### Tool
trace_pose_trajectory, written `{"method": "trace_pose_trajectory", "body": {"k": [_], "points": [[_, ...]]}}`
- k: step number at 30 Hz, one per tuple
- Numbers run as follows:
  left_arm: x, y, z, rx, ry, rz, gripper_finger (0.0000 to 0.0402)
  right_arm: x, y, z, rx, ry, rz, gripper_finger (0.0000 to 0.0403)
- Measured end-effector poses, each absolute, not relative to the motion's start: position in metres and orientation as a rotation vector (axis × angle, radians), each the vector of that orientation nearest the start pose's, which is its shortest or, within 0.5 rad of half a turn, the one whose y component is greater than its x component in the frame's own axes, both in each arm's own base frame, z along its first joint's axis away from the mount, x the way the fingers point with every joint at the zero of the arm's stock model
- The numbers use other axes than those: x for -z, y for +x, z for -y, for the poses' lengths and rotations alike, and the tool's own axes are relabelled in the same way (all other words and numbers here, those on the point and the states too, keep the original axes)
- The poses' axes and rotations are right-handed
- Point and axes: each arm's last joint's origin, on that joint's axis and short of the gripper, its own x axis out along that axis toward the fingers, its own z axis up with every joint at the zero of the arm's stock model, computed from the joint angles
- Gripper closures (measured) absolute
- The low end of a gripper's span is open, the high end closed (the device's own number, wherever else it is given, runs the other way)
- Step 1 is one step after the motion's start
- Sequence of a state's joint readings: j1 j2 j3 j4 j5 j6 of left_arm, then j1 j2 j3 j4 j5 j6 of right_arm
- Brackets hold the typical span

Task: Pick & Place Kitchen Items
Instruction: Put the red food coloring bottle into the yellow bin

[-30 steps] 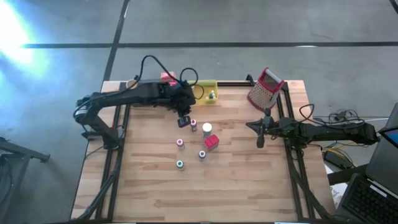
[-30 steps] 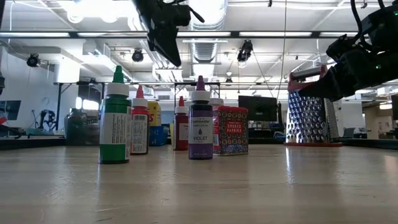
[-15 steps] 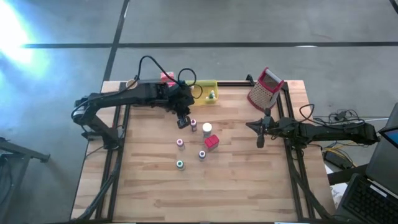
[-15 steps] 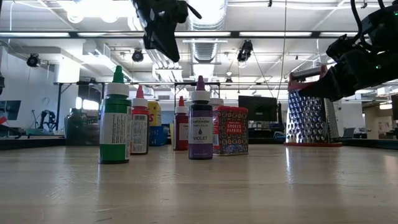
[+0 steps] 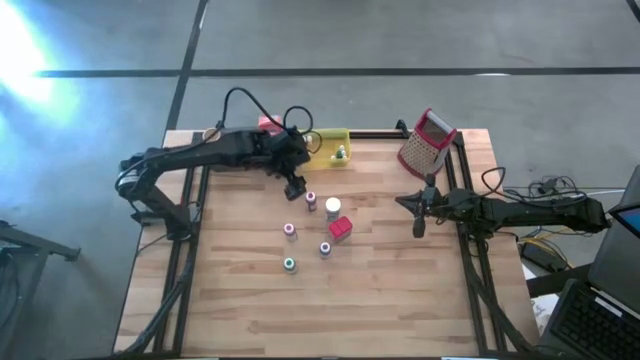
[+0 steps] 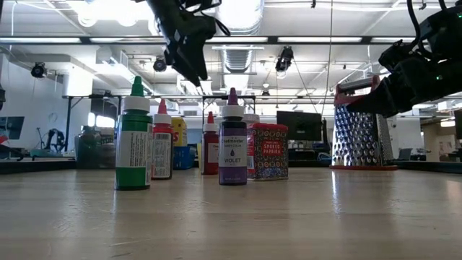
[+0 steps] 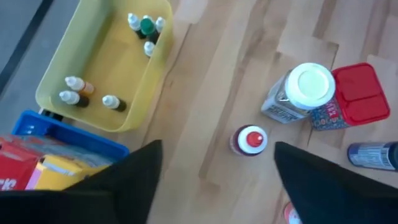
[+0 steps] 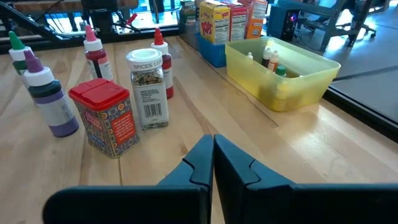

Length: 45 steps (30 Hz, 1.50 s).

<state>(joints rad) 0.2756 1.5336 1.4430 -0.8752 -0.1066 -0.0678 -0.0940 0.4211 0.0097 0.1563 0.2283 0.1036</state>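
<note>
The kitchen items stand loose on the wooden table: a red-capped bottle (image 7: 251,139), a white-capped spice jar (image 7: 303,89), a red tin (image 7: 353,99), a violet bottle (image 6: 232,141) and a green bottle (image 6: 133,141). Several more tiny bottles (image 7: 144,28) lie in the yellow tray (image 5: 330,148). My left gripper (image 7: 217,186) hangs open above the table, tilted down, just left of the red-capped bottle (image 5: 311,200) and clear of it. My right gripper (image 8: 211,163) is shut and holds nothing, low at the table's right side (image 5: 419,222).
A metal grater with a red handle (image 5: 428,142) stands at the far right. A blue tray (image 7: 68,140) with boxes sits beside the yellow tray at the far edge. The near half of the table (image 5: 330,310) is bare wood.
My left gripper has opened its fingers while staying above the same spot beside the red-capped bottle. None of the items on the table has moved.
</note>
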Motion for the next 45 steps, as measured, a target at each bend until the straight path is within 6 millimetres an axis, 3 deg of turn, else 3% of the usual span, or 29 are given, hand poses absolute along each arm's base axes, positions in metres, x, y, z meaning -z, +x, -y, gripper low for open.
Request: {"method": "trace_pose_trajectory", "body": {"k": [6, 13, 19, 30, 45], "points": [[-0.3241, 0.3035, -0.0874, -0.375, -0.136, -0.947, 0.0149, -0.1442, 0.1193, 0.0178, 0.334, 0.085, -0.239, 0.0394], [-0.3198, 0.306, -0.0842, -0.319, -0.132, -0.939, 0.0161, -0.1442, 0.1193, 0.0178, 0.334, 0.085, -0.239, 0.0394], [-0.318, 0.3076, -0.0804, -0.224, -0.021, -0.953, 0.0173, -0.1442, 0.1193, 0.0178, 0.333, 0.085, -0.239, 0.0394], [-0.3184, 0.3085, -0.0802, -0.202, 0.026, -0.948, 0.0352, -0.1442, 0.1193, 0.0178, 0.333, 0.085, -0.239, 0.0394], [-0.3176, 0.3108, -0.0793, -0.164, 0.003, -0.919, 0.0346, -0.1442, 0.1193, 0.0179, 0.334, 0.085, -0.239, 0.0394]]}}
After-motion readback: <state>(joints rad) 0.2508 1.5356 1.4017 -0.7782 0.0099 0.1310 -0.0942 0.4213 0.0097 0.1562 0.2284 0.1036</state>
